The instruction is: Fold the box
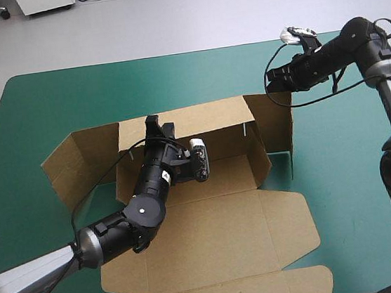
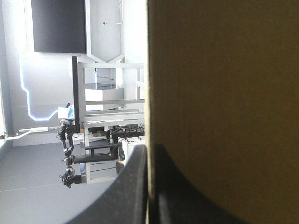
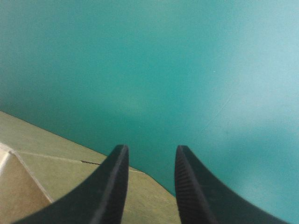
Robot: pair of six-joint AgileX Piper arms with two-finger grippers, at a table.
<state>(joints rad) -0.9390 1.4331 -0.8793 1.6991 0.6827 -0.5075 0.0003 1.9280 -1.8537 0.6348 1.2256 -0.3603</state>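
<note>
The brown box (image 1: 220, 235) lies in the middle of the table (image 1: 49, 99). Its lid panel is flat toward the near edge, and its back wall and side flaps stand up behind. The left gripper (image 1: 155, 125) is at the top edge of the back wall, its fingers (image 2: 126, 191) nearly closed with the board pinched between them. Farther off, toward the far right corner, the right gripper (image 1: 271, 81) hovers by the box's right flap. Its fingers (image 3: 112, 182) are a little apart and hold nothing.

Bright, even light overhead; box (image 2: 224, 93) wall dim, perhaps backlit, in left wrist view.
</note>
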